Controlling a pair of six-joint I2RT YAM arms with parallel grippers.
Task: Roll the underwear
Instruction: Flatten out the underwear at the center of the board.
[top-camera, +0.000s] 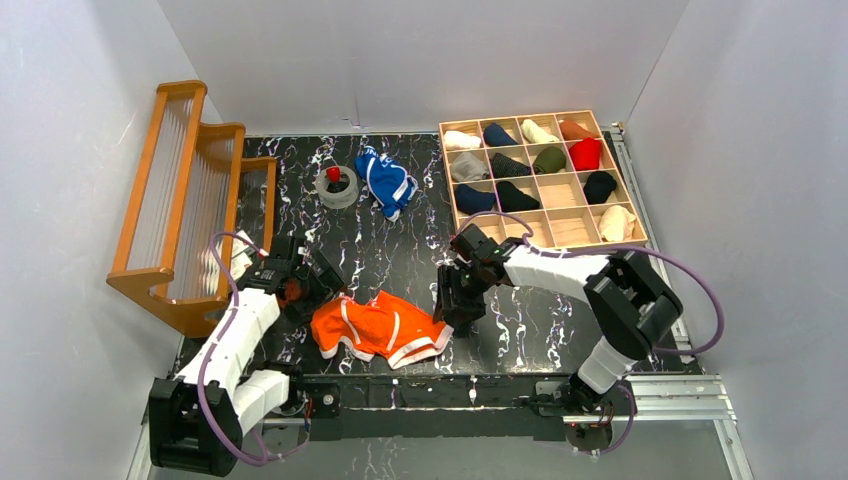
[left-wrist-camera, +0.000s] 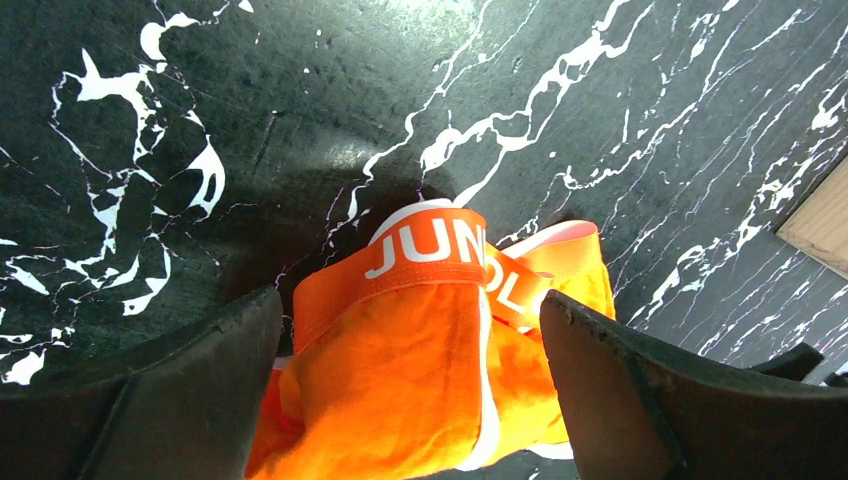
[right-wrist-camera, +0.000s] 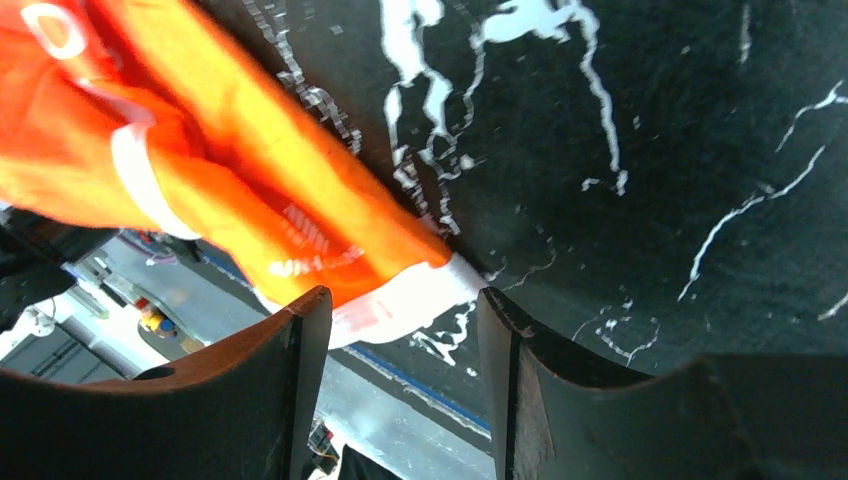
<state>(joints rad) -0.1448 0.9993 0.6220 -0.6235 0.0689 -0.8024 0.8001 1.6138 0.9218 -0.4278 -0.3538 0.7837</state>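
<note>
I am lining up a hold on the orange underwear (top-camera: 378, 328), which is lying along the table's (top-camera: 400, 255) near edge. My left gripper (left-wrist-camera: 410, 305) is hovering wide apart over the waistband. My right gripper (right-wrist-camera: 402, 300) is straddling the white hem corner, jaws apart, perhaps not touching it. Next I am needing both to pinch. The blue underwear (top-camera: 388, 182) is lying near the far edge.

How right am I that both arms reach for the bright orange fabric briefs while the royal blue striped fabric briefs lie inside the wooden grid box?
One slip: the top view shows the royal blue striped briefs on the black marbled table, beside a grey tape roll, left of the wooden grid box, not in it. The rest holds.
</note>
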